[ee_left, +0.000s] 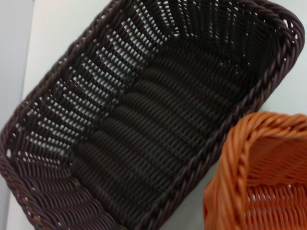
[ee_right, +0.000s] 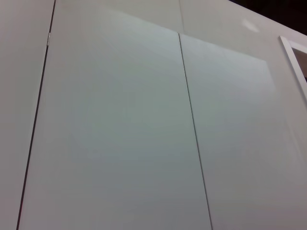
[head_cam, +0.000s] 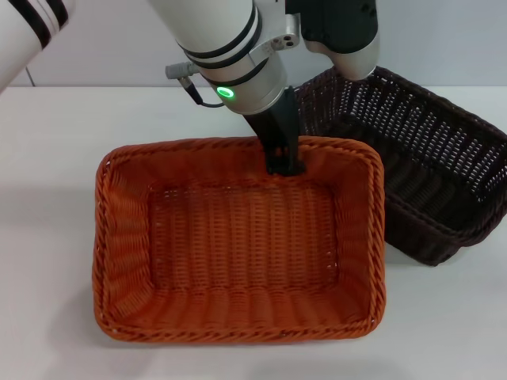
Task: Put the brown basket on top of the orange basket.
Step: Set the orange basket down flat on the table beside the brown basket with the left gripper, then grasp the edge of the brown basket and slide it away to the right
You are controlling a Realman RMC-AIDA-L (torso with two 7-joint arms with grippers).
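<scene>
A white surface [head_cam: 47, 237] spreads under both baskets in the head view, with a pale wall behind it. The orange basket [head_cam: 238, 309] sits near the front, open side up, and the brown basket [head_cam: 444, 182] stands just beside it on the robot's right and a little farther back, their rims close or touching at the corner. The left arm reaches across from the upper left, and its left gripper [head_cam: 283, 158] hangs at the orange basket's far rim; how far the jaws are parted cannot be told, nor whether they hold anything. In the left wrist view the brown basket [ee_left: 144, 124] fills most of the picture, empty, with a corner of the orange basket [ee_left: 259, 177] beside it. The right wrist view shows only pale wall panels [ee_right: 120, 134] with thin seams; the right gripper is out of sight.
</scene>
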